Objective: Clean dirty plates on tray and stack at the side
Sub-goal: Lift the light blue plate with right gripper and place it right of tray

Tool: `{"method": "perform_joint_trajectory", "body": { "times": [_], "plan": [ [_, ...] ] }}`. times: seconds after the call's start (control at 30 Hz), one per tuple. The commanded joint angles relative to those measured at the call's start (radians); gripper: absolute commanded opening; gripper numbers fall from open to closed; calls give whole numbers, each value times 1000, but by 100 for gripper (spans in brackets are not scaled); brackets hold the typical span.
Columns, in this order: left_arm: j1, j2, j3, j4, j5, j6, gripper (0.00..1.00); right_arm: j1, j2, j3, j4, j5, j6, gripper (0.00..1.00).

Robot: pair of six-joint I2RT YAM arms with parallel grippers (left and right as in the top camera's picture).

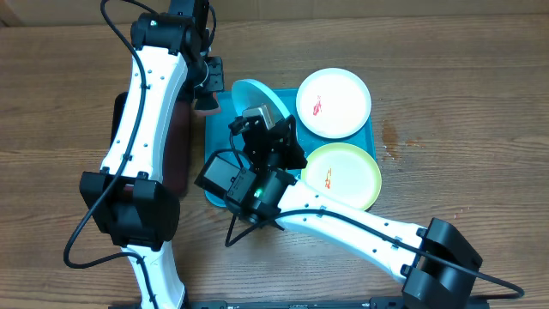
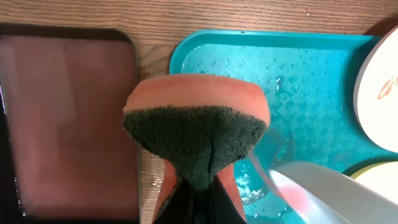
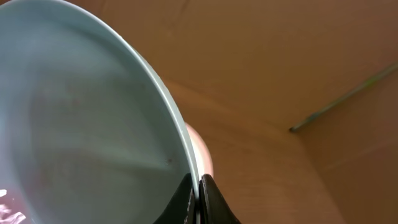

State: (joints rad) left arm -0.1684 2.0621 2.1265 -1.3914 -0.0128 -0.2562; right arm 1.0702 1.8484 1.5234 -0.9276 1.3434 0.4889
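A light blue plate (image 1: 250,93) is tilted up on edge over the left end of the turquoise tray (image 1: 378,129), with my right gripper (image 1: 264,122) shut on its rim. In the right wrist view the rim (image 3: 168,106) runs between the shut fingertips (image 3: 198,186). The plate's lower edge (image 2: 339,186) bears a red smear. My left gripper (image 2: 196,190) is shut on an orange sponge with a green scouring face (image 2: 198,134), just left of that plate, over the tray's left rim. A white plate (image 1: 334,103) and a yellow-green plate (image 1: 343,176), both with red smears, lie flat on the tray.
A dark red tray with a black rim (image 2: 68,118) lies on the wooden table left of the turquoise tray, partly under my left arm (image 1: 141,129). Water drops wet the turquoise tray's floor (image 2: 292,81). My right arm (image 1: 360,227) crosses the table's front right.
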Motion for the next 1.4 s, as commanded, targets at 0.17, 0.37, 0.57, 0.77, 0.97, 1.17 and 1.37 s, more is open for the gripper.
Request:
{"method": "perform_joint_trajectory", "body": {
  "times": [0.17,0.37,0.57,0.77,0.97,1.17,1.37],
  "plan": [
    [-2,-8,-5,0,60,5,4,21,-23,23,5,229,8,4],
    [-2,-8,-5,0,71,5,4,21,-23,23,5,226,18,4],
    [-2,-8,-5,0,68,6,4,5,-23,23,-145,-63,189,4],
    [-2,-8,-5,-2,69,6,4,-101,-35,23,-326,-482,451,4],
    [-2,-8,-5,-5,69,5,4,-212,-123,23,-175,-767,258,4],
    [-2,-8,-5,-6,80,5,4,-488,-206,23,-40,-1211,31,4],
    [-2,-8,-5,-17,82,5,4,-811,-206,19,-29,-1472,-78,4]
  ]
}}
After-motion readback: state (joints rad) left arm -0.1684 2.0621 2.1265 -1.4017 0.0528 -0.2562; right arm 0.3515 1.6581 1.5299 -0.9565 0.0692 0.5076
